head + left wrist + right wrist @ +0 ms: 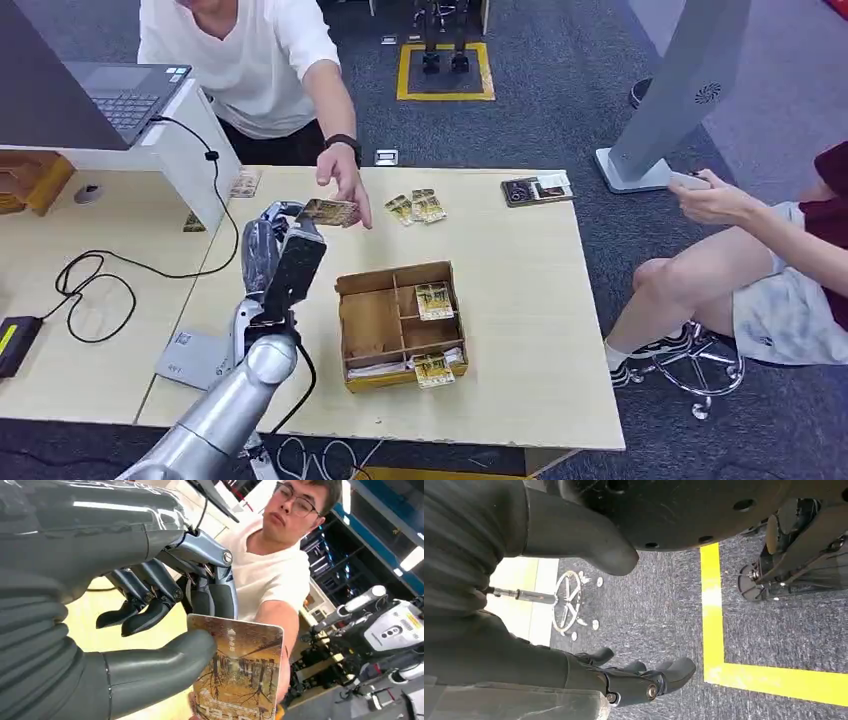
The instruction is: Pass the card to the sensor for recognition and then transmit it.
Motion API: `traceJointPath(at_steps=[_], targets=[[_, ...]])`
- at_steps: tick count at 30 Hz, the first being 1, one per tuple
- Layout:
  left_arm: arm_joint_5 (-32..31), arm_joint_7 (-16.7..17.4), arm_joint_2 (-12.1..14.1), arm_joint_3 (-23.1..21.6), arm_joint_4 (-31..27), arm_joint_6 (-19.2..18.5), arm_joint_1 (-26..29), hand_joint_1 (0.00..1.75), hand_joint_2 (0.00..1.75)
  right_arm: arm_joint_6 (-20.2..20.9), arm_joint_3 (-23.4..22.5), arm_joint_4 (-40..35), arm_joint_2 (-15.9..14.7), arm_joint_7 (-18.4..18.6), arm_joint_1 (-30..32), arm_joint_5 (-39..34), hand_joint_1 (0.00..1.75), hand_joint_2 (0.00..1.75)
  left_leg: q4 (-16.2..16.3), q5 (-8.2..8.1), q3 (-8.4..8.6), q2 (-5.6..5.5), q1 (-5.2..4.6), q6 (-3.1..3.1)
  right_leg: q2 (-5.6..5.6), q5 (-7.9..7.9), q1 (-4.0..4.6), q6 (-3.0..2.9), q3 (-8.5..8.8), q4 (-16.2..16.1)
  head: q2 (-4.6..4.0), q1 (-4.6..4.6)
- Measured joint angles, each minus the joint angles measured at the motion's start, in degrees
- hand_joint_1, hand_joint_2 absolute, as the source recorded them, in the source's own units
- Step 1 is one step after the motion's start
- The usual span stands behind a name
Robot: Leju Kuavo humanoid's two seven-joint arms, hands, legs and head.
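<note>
Your head view looks forward and down from high on the body onto the table (520, 330), with the left arm rising from 7 o'clock. Your left wrist view sits very close behind the left hand (150, 605), tilted upward, facing the person (270, 575) who sits at 11 o'clock in the head view; both views share that hand, the card (240, 670) and the person. Your right wrist view hangs low, facing down at carpet (649, 610) and yellow tape (719, 630).

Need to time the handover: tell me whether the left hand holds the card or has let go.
Holds it: the left hand pinches the card between thumb and fingers, while a person's hand reaches to its far edge.
</note>
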Motion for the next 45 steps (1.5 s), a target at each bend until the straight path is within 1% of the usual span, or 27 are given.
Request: traceJointPath(at_steps=[3,8,14,15,16,17,18,24,33,39,42,43,45], targets=[[0.42,0.44,-0.32,0.00,2.84,0.00,-2.07,1.75,1.75,-0.07,0.09,-0.22,-0.15,0.07,-0.06,0.00,0.00,1.75,0.00,0.00,0.00,0.00,0.00,0.00,0.00,0.00,0.00,0.00,0.00,0.00,0.00,0.02],[1.72,0.07,-0.76,0.00,6.70,0.17,-4.19,1.75,1.75,-0.31,0.22,-0.50,-0.31,0.09,-0.19,-0.02,0.00,1.75,0.00,0.00,0.00,0.00,0.00,0.00,0.00,0.01,0.00,0.00,0.00,0.00,0.00,0.02],[2.32,-0.02,-1.03,0.00,9.66,0.20,-5.57,1.75,1.75,-0.55,0.44,-0.66,-0.35,0.09,-0.25,-0.04,0.00,1.75,0.00,0.00,-0.01,0.01,0.00,0.00,0.00,0.00,0.00,0.00,-0.01,0.00,0.00,0.00],[2.51,-0.07,-1.16,0.02,10.05,0.18,-5.73,1.69,1.75,-0.59,0.44,-0.68,-0.35,0.09,-0.25,-0.04,0.00,1.75,0.00,0.00,-0.01,0.00,0.00,0.00,0.00,0.00,0.00,0.00,0.00,0.00,0.00,0.00],[2.66,-0.22,-1.29,0.00,10.29,0.15,-5.87,0.87,1.75,-0.63,0.44,-0.70,-0.35,0.09,-0.27,-0.04,0.00,1.75,0.00,0.00,-0.01,0.00,0.00,0.00,0.00,0.00,0.00,0.00,0.00,0.00,0.00,0.00],[3.14,-0.52,-1.38,0.02,10.59,0.11,-6.01,0.10,1.75,-0.66,0.44,-0.76,-0.35,0.09,-0.28,-0.04,0.00,1.75,0.00,0.00,-0.01,0.00,0.00,0.00,0.00,0.00,0.00,0.00,0.00,0.00,0.00,0.00],[3.59,-0.81,-1.46,0.00,10.79,0.07,-6.08,0.00,1.75,-0.72,0.44,-0.79,-0.37,0.09,-0.29,-0.07,0.00,1.75,0.00,0.00,-0.01,0.01,0.00,0.00,0.01,0.00,0.00,0.00,-0.01,0.00,0.00,0.00],[4.92,-2.49,-2.21,0.00,11.25,0.15,-6.08,0.00,1.75,-0.81,0.46,-0.79,-0.37,0.11,-0.32,-0.11,0.00,1.75,0.00,0.00,-0.01,0.00,0.00,0.00,0.00,0.00,0.00,0.00,0.00,0.00,0.00,0.00],[7.15,-3.35,-2.53,0.00,10.86,0.04,-5.67,0.00,1.75,-0.90,0.46,-0.81,-0.37,0.09,-0.33,-0.24,0.00,1.75,0.00,0.00,-0.01,0.00,0.00,0.00,0.00,0.00,0.00,0.00,0.00,0.00,0.00,0.00],[8.11,-4.99,-2.43,-0.09,8.10,0.26,-3.91,0.00,1.75,-1.05,0.46,-0.81,-0.35,0.02,-0.32,-0.31,0.00,1.75,0.00,0.00,-0.03,0.00,0.00,0.00,0.00,0.00,0.00,0.00,0.00,0.01,0.00,0.00],[7.96,-5.60,-2.21,-0.13,5.76,0.59,-2.35,0.00,1.75,-1.05,0.46,-0.81,-0.35,0.00,-0.31,-0.35,0.00,1.75,0.00,0.00,-0.03,0.00,0.00,0.00,0.00,0.00,0.00,0.00,0.00,0.00,0.00,0.00],[7.98,-5.75,-2.16,-0.13,5.04,0.63,-1.85,0.00,0.00,-1.07,0.46,-0.81,-0.35,0.00,-0.31,-0.35,0.00,1.75,0.00,0.00,-0.03,0.00,0.00,0.00,0.00,0.00,0.00,0.00,0.00,0.00,0.00,0.00],[8.45,-6.12,-2.01,-0.13,3.37,0.63,-0.71,0.00,0.00,-1.07,0.46,-0.81,-0.35,0.00,-0.31,-0.35,0.00,1.75,0.00,0.00,-0.03,0.00,0.00,0.00,0.00,0.00,0.00,0.00,0.00,0.00,0.00,0.00]])
